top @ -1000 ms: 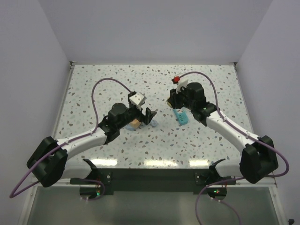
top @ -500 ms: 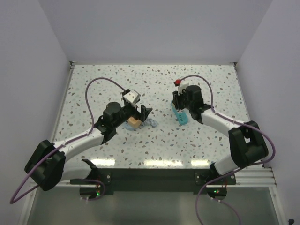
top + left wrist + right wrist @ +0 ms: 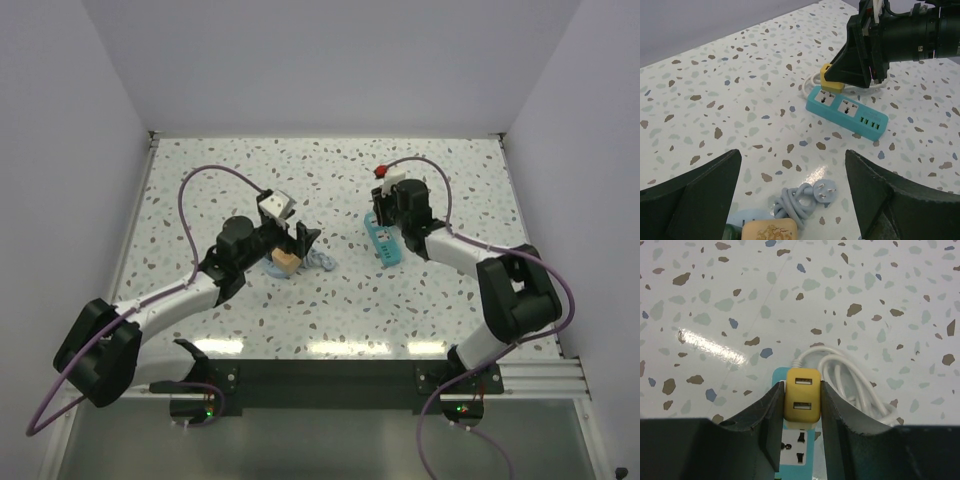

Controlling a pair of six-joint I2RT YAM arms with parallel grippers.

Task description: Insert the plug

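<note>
Plug (image 3: 730, 232): the yellow block, in plain view in right wrist view, held in right gripper. Your left gripper (image 3: 791, 160) hovers above tan cube, jaws wide, empty. Right gripper (image 3: 802, 400) clamps yellow block (image 3: 802, 390) over teal strip (image 3: 847, 111). Plug probably light and rigid; hold it by flat sides, prongs clear.

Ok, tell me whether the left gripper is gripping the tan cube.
No: the left gripper stands wide open, and the tan cube lies free, clear of both jaws.

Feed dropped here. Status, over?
Left gripper open above tan cube. Right gripper shut on yellow block at strip end. Plug is that yellow block, grasped. Two sockets clear.
</note>
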